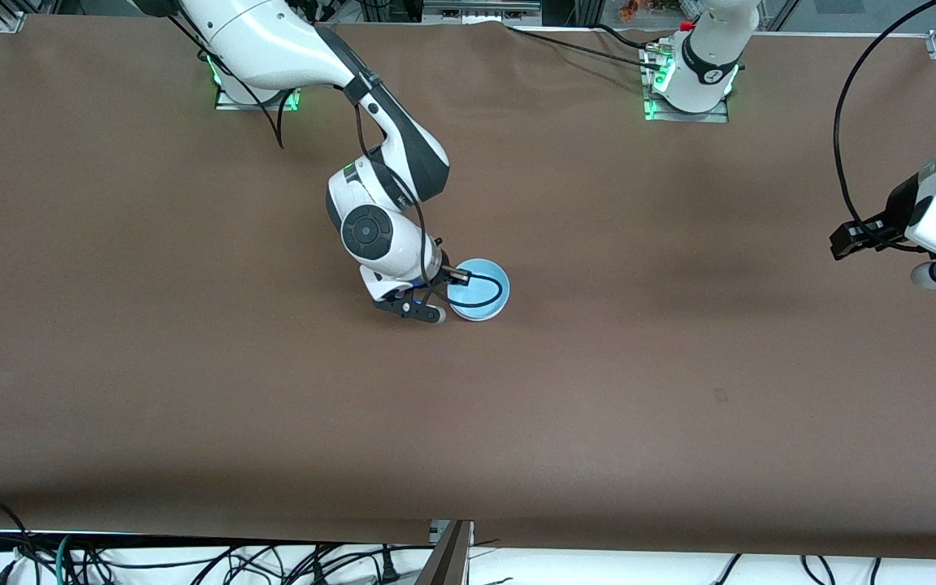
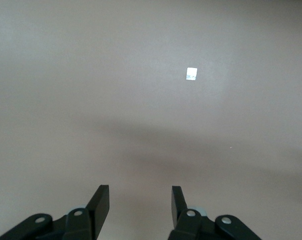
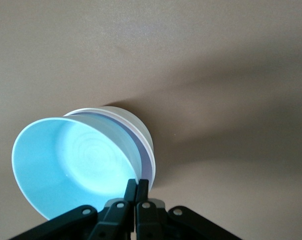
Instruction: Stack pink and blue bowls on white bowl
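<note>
The light blue bowl (image 1: 480,292) (image 3: 76,160) sits near the table's middle, nested in the pale pink bowl (image 3: 148,161), of which only a rim edge shows. The pink bowl sits in the white bowl (image 3: 136,125). In the front view only the blue bowl shows. My right gripper (image 1: 450,292) (image 3: 136,187) is shut on the blue bowl's rim on the side toward the right arm's end; I cannot tell whether the pink rim is pinched too. My left gripper (image 2: 140,194) is open and empty, waiting over bare table at the left arm's end.
The brown table cover (image 1: 679,341) is bare around the stack. A small white tag (image 2: 191,74) lies on the table under the left wrist camera. The right arm's cable (image 1: 488,286) loops over the blue bowl.
</note>
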{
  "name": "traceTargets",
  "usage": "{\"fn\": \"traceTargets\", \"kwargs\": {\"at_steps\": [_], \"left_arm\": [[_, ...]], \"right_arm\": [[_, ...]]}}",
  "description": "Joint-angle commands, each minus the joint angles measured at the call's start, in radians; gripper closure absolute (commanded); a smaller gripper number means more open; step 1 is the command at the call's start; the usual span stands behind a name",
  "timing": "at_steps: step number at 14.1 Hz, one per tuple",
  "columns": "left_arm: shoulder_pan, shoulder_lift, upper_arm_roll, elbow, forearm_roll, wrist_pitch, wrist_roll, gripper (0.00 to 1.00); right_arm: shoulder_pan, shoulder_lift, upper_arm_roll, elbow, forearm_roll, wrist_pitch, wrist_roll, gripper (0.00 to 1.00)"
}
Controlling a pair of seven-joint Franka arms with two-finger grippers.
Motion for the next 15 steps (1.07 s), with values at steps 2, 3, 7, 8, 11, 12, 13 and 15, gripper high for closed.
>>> {"fn": "traceTargets", "kwargs": {"at_steps": [2, 3, 7, 8, 11, 12, 13, 15], "left_arm": [[-0.191, -0.032, 0.19, -0.018, -0.061, 0.019, 0.025, 0.34], [-0.23, -0.036, 0.238, -0.018, -0.105, 0.024, 0.04, 0.34], [-0.48, -0.142, 0.549, -0.131, -0.172, 0.079, 0.266, 0.28], [-0.517, -0.165, 0.588, -0.166, -0.185, 0.102, 0.269, 0.25], [-0.609, -0.165, 0.673, -0.176, -0.184, 0.111, 0.264, 0.13], [-0.6, -0.149, 0.671, -0.165, -0.179, 0.113, 0.261, 0.06], [-0.597, -0.138, 0.668, -0.138, -0.176, 0.107, 0.26, 0.0], [-0.601, -0.09, 0.667, -0.078, -0.171, 0.104, 0.255, 0.0]], "right_arm": [[0.011, 0.005, -0.006, 0.004, 0.008, 0.011, -0.005, 1.0], [0.011, 0.005, -0.006, 0.004, 0.008, 0.011, -0.005, 1.0], [0.009, 0.011, -0.008, 0.003, 0.002, 0.013, -0.009, 1.0], [0.009, 0.016, -0.008, 0.003, 0.001, 0.013, -0.011, 1.0], [0.009, 0.022, -0.008, 0.006, 0.012, 0.013, 0.011, 0.0], [0.009, 0.019, -0.008, 0.007, 0.01, 0.013, 0.009, 0.0], [0.008, 0.013, -0.009, 0.01, 0.008, 0.01, 0.008, 0.0], [0.004, 0.005, -0.017, 0.012, 0.005, 0.004, 0.003, 0.0]]}}
